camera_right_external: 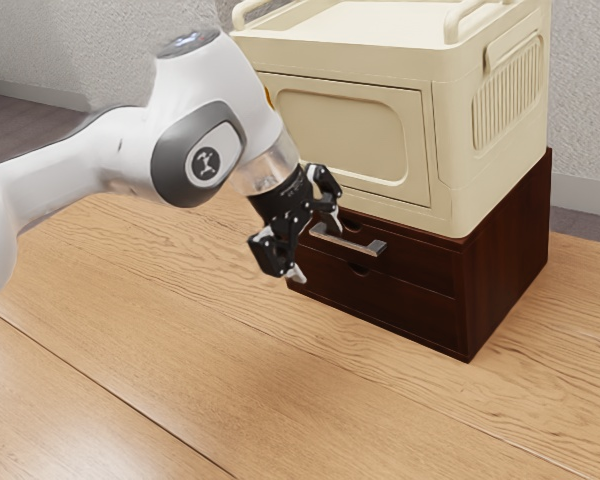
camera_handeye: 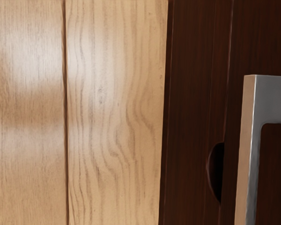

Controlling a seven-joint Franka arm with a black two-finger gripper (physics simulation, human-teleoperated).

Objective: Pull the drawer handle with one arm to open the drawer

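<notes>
Wooden table (camera_right_external: 180, 350), arm (camera_right_external: 202, 130) angled down, near handle (camera_right_external: 346, 241)

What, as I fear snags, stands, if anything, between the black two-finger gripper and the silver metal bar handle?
Nothing visible: the open gripper hovers close to the handle on the dark brown wooden drawer unit.

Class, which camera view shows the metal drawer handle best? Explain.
The exterior view: there the handle can be traced along its whole length. The wrist view shows one corner close up, cut off by the picture's edge.
</notes>
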